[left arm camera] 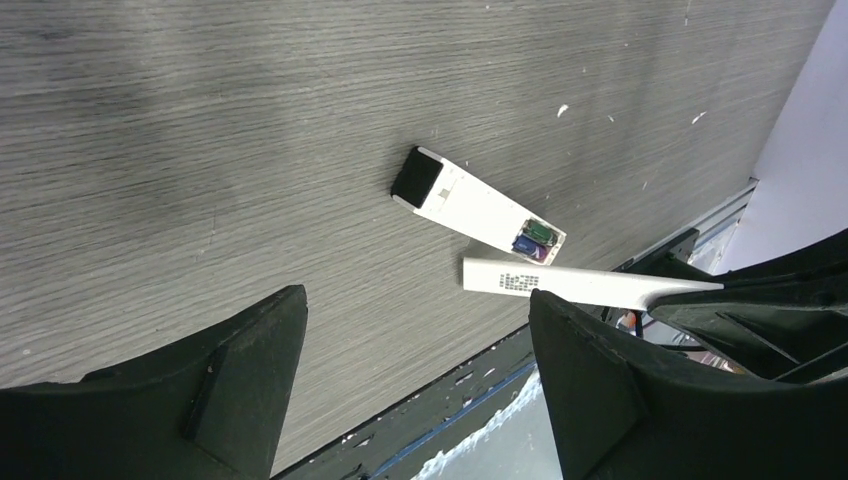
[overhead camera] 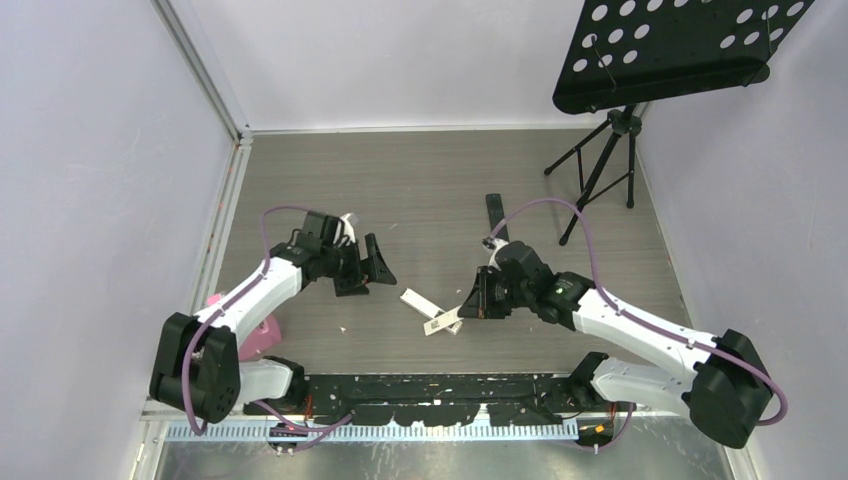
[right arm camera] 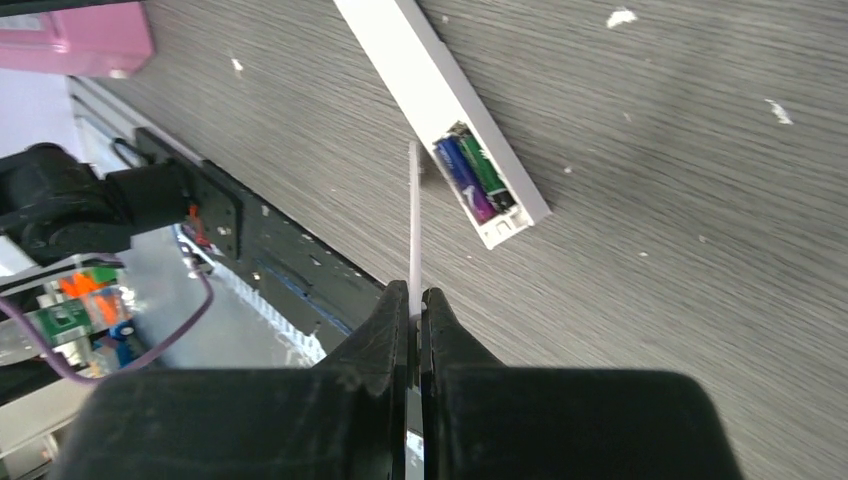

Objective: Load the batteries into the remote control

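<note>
The white remote control (overhead camera: 418, 301) lies face down on the grey table, its battery bay uncovered. In that bay sit a purple-blue and a green battery (right arm camera: 470, 172), side by side; they also show in the left wrist view as batteries (left arm camera: 533, 240) at the end of the remote (left arm camera: 470, 200). My right gripper (right arm camera: 418, 297) is shut on a thin white cover plate (right arm camera: 413, 220), held edge-on just beside the remote (right arm camera: 420, 60). From above, the cover (overhead camera: 441, 322) juts from the right gripper (overhead camera: 468, 303). My left gripper (overhead camera: 372, 268) stands open and empty to the left, its fingers (left arm camera: 240, 370) apart.
A pink box (overhead camera: 262, 335) sits by the left arm's base. A black tripod stand (overhead camera: 605, 165) with a perforated tray stands at the back right. A black strip (overhead camera: 496, 215) lies behind the right arm. A black rail (overhead camera: 440, 385) runs along the near edge.
</note>
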`<action>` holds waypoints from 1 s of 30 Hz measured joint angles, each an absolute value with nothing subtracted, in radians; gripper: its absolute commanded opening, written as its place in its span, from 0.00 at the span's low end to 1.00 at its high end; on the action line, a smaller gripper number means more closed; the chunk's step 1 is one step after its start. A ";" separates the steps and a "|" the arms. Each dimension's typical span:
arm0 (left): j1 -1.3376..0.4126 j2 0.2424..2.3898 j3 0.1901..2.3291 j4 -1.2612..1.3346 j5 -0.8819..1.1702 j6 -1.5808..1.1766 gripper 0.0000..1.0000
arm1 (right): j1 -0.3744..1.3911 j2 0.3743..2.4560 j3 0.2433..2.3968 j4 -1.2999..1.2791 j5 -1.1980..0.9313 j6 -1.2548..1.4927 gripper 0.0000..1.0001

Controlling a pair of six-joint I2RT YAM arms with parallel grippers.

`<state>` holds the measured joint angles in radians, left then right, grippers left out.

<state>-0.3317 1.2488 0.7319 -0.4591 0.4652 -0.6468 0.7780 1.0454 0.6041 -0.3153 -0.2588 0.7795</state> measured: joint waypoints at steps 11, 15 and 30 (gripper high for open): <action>-0.332 1.300 0.685 -0.385 0.520 -0.699 0.81 | 0.778 1.080 0.701 -0.485 -0.107 0.735 0.00; -0.332 1.300 0.680 -0.352 0.529 -0.714 0.82 | 0.778 1.080 0.703 -0.475 -0.044 0.758 0.00; -0.332 1.319 0.605 -0.242 0.546 -0.802 0.81 | 0.777 1.146 0.614 -0.197 0.020 0.901 0.00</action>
